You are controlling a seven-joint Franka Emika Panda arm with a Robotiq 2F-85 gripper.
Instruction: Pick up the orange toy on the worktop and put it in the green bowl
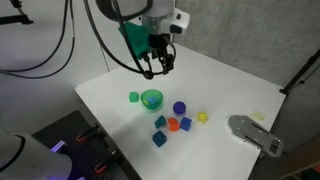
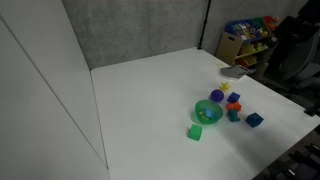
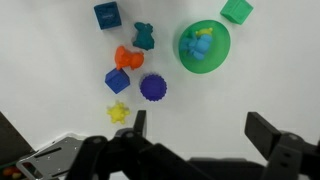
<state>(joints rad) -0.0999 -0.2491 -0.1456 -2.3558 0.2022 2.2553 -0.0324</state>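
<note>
The green bowl (image 3: 222, 62) holds what looks like a blue toy (image 3: 200, 42) and a yellow one; the hand (image 3: 200, 128) gapes wide.

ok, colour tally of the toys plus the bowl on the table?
Green: 2, green bowl, green cube
Blue: 3, two blue cubes, bluish toy in the bowl
Teal: 1, teal toy
Orange: 1, orange toy
Purple: 1, purple ball
Yellow: 2, yellow toy, yellow toy in the bowl
Total: 10
</note>
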